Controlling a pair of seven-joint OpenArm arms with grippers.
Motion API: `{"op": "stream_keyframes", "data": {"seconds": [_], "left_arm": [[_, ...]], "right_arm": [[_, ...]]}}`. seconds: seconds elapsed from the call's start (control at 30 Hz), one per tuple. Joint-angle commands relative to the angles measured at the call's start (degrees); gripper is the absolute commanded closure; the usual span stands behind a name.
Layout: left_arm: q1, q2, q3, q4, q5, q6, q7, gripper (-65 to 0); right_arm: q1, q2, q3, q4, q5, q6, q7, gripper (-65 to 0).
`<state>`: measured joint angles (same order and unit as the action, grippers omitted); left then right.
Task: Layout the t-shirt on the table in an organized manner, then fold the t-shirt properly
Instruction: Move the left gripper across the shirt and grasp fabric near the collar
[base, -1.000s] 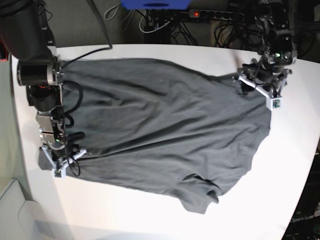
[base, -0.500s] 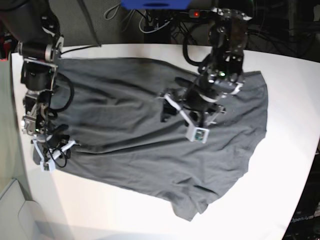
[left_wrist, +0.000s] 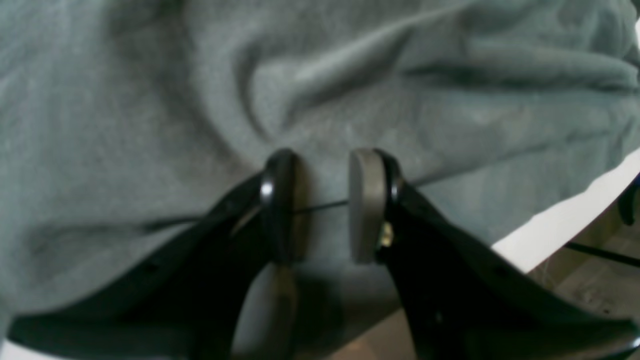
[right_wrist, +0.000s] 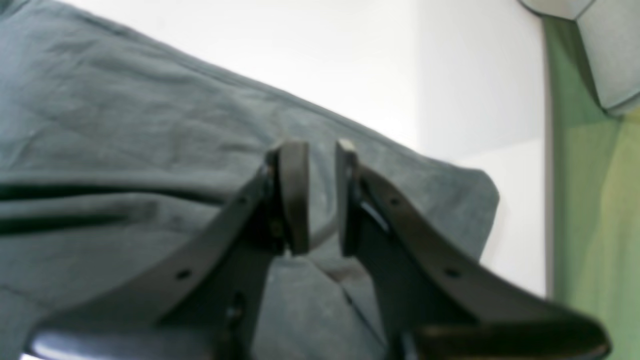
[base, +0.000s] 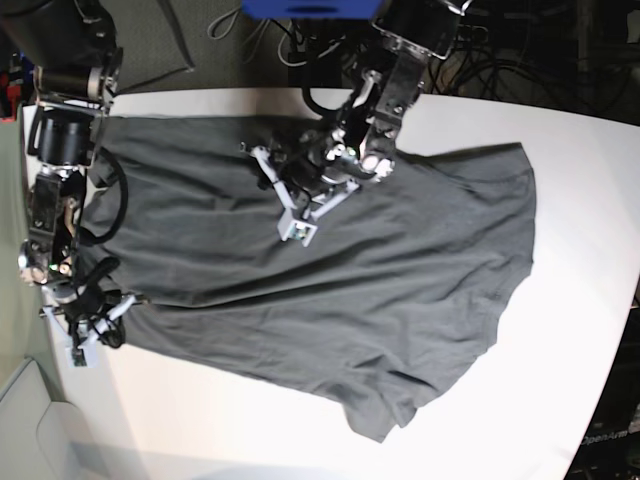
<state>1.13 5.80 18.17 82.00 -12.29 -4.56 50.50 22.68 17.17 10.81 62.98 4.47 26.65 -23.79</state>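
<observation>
Readable text: I can make out none in any view.
T-shirt (base: 330, 270): no print or label I can read.
Counter (base: 560, 350): no markings that I see.

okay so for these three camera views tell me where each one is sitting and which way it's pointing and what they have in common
Base: sits high above, looking down on the white table and the spread t-shirt; both arms show, the left tool over the shirt, the right tool at its edge.
Left wrist: rides the left arm, facing along its tool at wrinkled cloth, table edge at right.
Right wrist: rides the right arm, facing past its tool at the shirt's corner and bare table.
Shared: all three show the t-shirt and table.
</observation>
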Motion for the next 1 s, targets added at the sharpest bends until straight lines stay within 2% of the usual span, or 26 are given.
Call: {"op": "stream_keyframes", "data": {"seconds": [0.0,0.17,0.4,0.53,0.77,0.87,0.97], "left_arm": [[-0.20,-1.89,-0.28,0.77,0.21,0.29,0.27,-19.2],[-0.11,-8.57,-2.48,1.39,-0.32,0.38,3.43,-19.2],[0.06,-17.80,-17.25,6.66,-0.06,-0.15,9.50,-19.3],[1.03,-23.08,-24.11,7.81,-0.32,-0.23,10.20,-19.5],[0.59,-28.70,-33.69,8.33,-0.32,-0.23,10.38,-19.5],[-0.11,-30.64,-37.21,8.51,-0.32,-0.32,10.38,-19.5],[-0.91,-30.81,-40.28,10.79,-0.32,-0.32,10.55,-19.5]], "right_arm": [[1.72,1.34,0.31,1.06,0.59,0.03,1.68,-8.9],[1.81,1.25,0.31,0.98,0.59,0.03,2.03,-8.9],[1.72,-0.25,0.22,0.62,0.50,0.03,2.12,-8.9],[1.72,-0.69,0.22,0.71,0.76,0.03,2.03,-8.9],[1.28,-2.88,-3.56,1.06,0.76,0.03,1.68,-8.9],[1.28,-4.82,-5.40,1.06,0.76,0.03,1.68,-8.8],[1.19,-6.31,-7.42,1.06,0.76,0.03,1.68,-8.8]]}}
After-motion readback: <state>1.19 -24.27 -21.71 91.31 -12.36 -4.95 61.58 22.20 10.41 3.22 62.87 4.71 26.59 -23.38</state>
